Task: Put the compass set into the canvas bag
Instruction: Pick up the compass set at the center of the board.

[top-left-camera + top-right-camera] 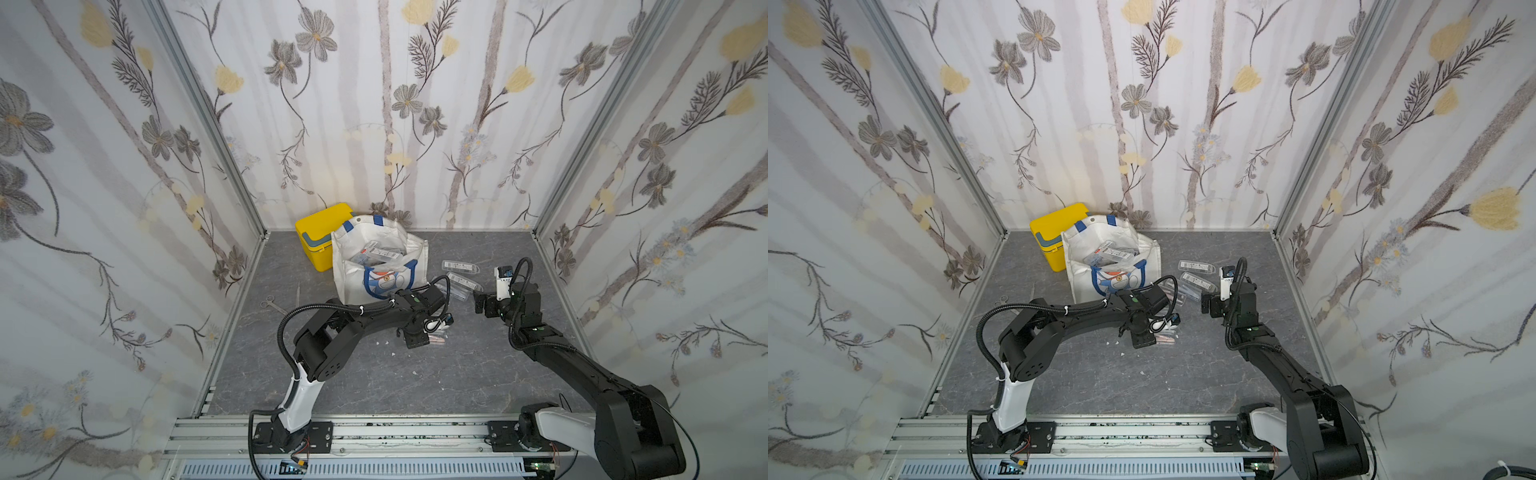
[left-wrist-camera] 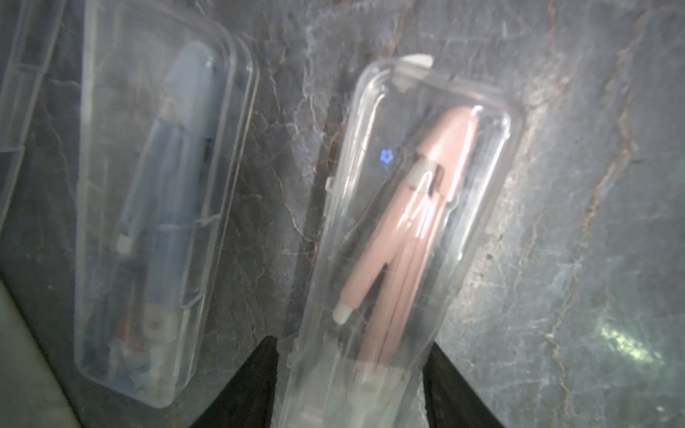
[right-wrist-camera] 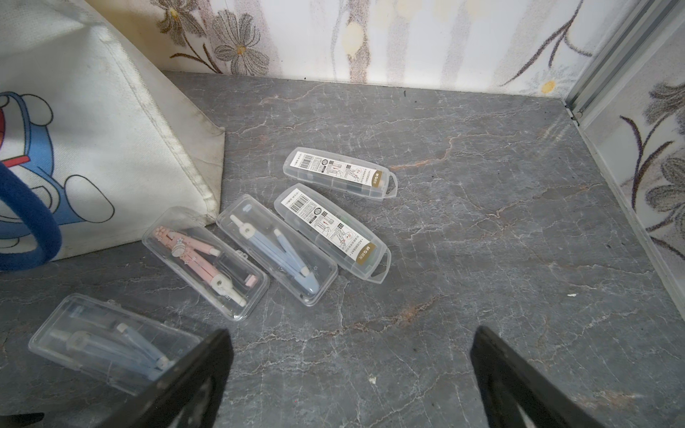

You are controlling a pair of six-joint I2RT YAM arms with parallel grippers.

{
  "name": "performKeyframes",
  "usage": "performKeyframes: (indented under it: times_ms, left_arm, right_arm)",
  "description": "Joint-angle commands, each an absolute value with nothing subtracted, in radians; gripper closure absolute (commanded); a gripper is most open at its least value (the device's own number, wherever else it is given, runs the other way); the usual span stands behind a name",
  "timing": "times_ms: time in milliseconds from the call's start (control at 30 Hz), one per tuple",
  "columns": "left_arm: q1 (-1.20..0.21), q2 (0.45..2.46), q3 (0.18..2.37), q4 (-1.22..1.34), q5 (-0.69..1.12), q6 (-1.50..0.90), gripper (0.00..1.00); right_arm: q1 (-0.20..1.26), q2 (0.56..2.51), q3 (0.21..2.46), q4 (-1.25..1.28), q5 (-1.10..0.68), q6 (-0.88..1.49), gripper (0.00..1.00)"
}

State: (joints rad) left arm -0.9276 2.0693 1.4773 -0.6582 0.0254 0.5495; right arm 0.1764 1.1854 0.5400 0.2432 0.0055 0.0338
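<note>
Pink clear-cased compass set [image 2: 407,222], lengthwise between left jaws, head pointing away

The canvas bag [image 3: 111,122] is matt white woven cloth. The compass set case [image 2: 407,229] is clear, glossy, smooth plastic. The yellow box [image 1: 316,224] is smooth plastic. The table [image 3: 482,259] shows a grey veined, matt finish.

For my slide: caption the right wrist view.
Open right gripper hovers near five clear compass cases lying beside the canvas bag.
</note>
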Motion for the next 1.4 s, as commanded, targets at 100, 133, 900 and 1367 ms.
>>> performKeyframes:
  times_ms: [100, 133, 900, 1367]
  left_arm:
    - [-0.928, 2.084, 1.479, -0.716, 0.031, 0.540, 0.44]
    - [-0.926, 2.085, 1.477, -0.716, 0.028, 0.537, 0.45]
    - [-0.927, 2.021, 1.416, -0.604, 0.007, 0.517, 0.60]
    - [-0.923, 1.912, 1.358, -0.471, -0.016, 0.511, 0.61]
  right_arm:
    - [0.172, 1.183, 0.535, 0.281, -0.006, 0.050, 0.01]
    - [0.171, 1.183, 0.532, 0.283, -0.006, 0.051, 0.00]
    - [0.157, 1.169, 0.521, 0.287, 0.000, 0.065, 0.01]
    - [0.149, 1.170, 0.519, 0.291, 0.000, 0.071, 0.01]
